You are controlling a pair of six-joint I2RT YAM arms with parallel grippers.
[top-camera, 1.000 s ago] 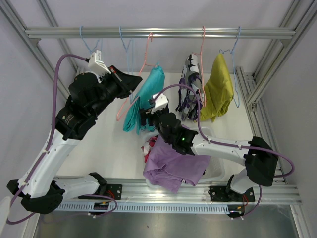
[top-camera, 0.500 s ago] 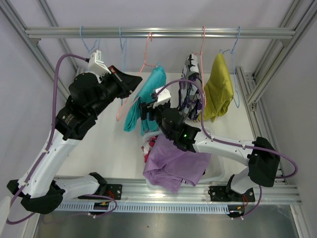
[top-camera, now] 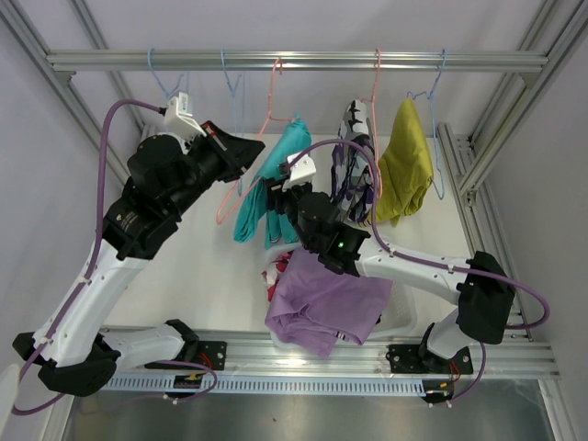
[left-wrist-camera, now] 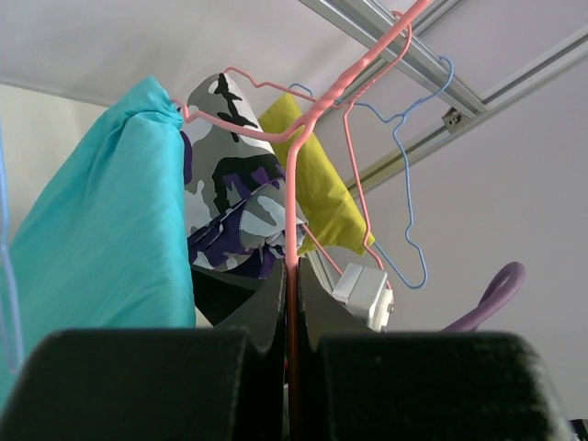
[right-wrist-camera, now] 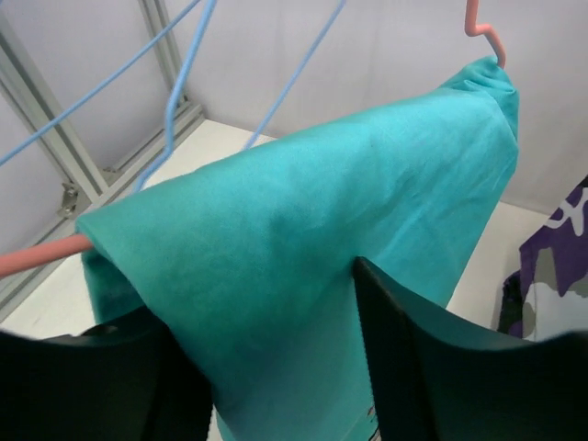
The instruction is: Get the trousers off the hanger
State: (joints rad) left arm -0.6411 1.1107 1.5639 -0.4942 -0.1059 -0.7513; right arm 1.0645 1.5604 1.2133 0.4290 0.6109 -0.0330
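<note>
Top external view: the step in hand is the teal trousers (top-camera: 287, 152). They are draped over the pink hanger (left-wrist-camera: 290, 202), which hooks on the rail (top-camera: 322, 61) above the middle of the worktop (top-camera: 202, 266), toward its far edge.

Left gripper (left-wrist-camera: 292, 276) is closed tight on the hanger's wire, holding it at a tilt. Right gripper (right-wrist-camera: 266, 377) comes in from below with its fingers apart, one on each side of the teal fold. Cloth fills the gap between them, but no firm pinch shows yet.

The lilac trousers (top-camera: 322, 308) lie heaped at the middle of the worktop's near edge, with the pink camouflage trousers (top-camera: 276, 274) peeking out from under them, so those two look done. The purple-grey camouflage trousers (top-camera: 352, 179) and the mustard trousers (top-camera: 407, 161) hang on hangers toward the far right corner and are not yet removed.

Judgement: this is the grasp phase on pair three of five. The next move calls for the right fingers to close on a thick bunch of teal cloth. The right arm should then drag it down and toward the near edge so it slides off the hanger bar, while the left keeps the wire steady so the hook does not jump off the rail.
</note>
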